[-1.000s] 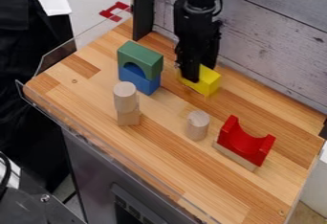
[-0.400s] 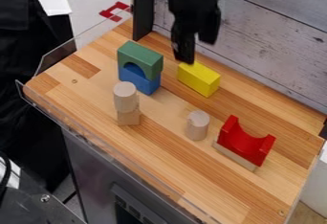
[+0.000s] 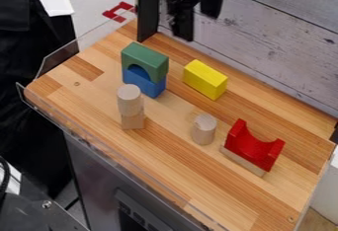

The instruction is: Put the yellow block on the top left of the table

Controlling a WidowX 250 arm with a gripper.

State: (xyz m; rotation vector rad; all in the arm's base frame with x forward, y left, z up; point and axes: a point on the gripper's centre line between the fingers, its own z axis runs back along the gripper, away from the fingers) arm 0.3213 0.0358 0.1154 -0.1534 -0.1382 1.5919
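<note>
In the camera view, we see the yellow block (image 3: 205,80) lying on the wooden table (image 3: 168,160) near its wall-side edge, to the right of the green arch block (image 3: 145,58) and the blue block (image 3: 157,88) beneath it; nothing grips the yellow block. We find the gripper (image 3: 198,26) above and behind it, near the wall (image 3: 277,37); its two fingers are spread apart, with nothing between them, and they are clear of the block.

As for progress, we judge that the block rests stably towards the rear of the table; whether that counts as its top left we cannot settle, since it sits well apart from the table's far corner by the black post (image 3: 148,10); if the corner is meant, grasping, carrying leftward and setting down all remain; if this looser spot suffices, we would call the placing done.
</note>
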